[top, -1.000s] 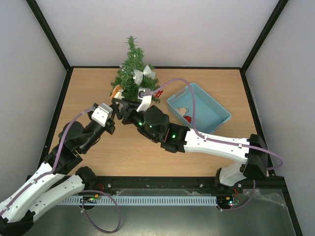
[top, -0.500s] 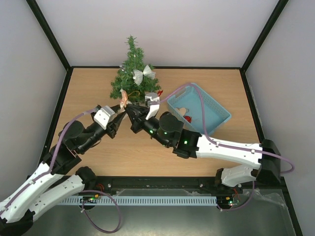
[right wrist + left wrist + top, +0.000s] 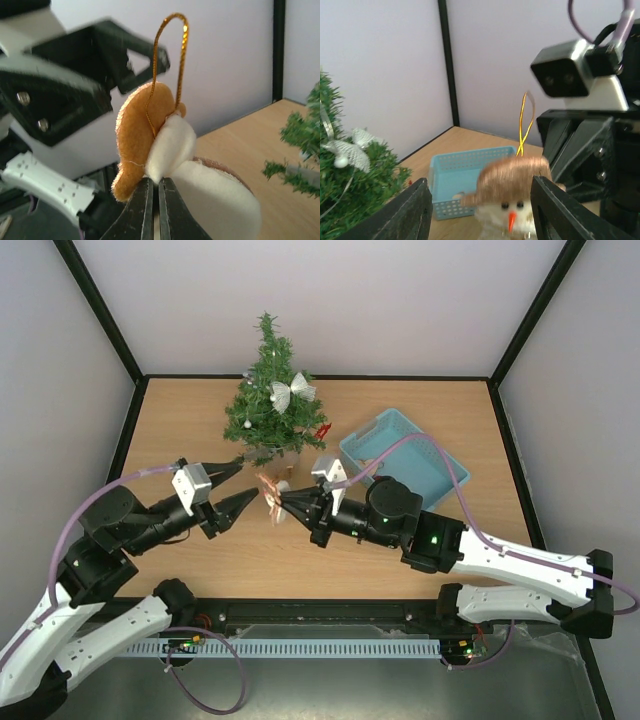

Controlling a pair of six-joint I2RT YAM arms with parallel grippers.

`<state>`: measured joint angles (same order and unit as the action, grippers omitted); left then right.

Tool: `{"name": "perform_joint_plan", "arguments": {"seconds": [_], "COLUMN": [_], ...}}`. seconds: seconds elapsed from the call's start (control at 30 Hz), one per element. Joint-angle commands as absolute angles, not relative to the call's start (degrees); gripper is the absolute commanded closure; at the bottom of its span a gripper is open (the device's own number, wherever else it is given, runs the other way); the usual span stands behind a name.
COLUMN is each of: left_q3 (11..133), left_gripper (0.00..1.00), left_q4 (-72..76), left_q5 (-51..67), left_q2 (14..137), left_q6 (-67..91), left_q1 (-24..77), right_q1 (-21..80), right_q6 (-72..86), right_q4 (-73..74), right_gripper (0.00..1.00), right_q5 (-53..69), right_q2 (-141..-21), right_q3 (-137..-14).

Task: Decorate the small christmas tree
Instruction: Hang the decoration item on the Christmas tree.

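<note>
The small dark green needle christmas tree [image 3: 268, 390] stands at the counter's [image 3: 180, 420] rear, long axis vertical, tip up. In front of it, the right hand [image 3: 285, 502] grips a brown-hatted plush snowman [image 3: 270, 490]; the left hand [image 3: 247, 481] is open.

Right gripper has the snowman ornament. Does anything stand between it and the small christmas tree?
Nothing visible does. The snowman ornament, pinched in the right gripper, is just in front of the small christmas tree, with only bare table between them. The left gripper, jaws open just short of the ornament, sits left of that line.
</note>
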<state>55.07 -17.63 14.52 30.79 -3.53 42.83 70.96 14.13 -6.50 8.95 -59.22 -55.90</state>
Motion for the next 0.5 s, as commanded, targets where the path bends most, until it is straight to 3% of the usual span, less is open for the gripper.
{"name": "perform_joint_plan", "arguments": {"seconds": [0.0, 0.47], "left_q3": [57.7, 60.8], "left_gripper": [0.44, 0.39], "left_q4": [-18.9, -30.8], "left_q5": [22.0, 29.1], "left_q2": [32.4, 33.3], "left_q6": [-2.1, -11.7], "left_q1": [42.8, 42.8], "right_q1": [70.8, 70.8], "right_q6": [11.1, 7.5], "right_q4": [-0.7, 1.9], "right_gripper": [0.98, 0.98], "right_q5": [15.0, 23.0], "right_q2": [-57.8, -57.1], "right_q3": [-54.7, -54.8]}}
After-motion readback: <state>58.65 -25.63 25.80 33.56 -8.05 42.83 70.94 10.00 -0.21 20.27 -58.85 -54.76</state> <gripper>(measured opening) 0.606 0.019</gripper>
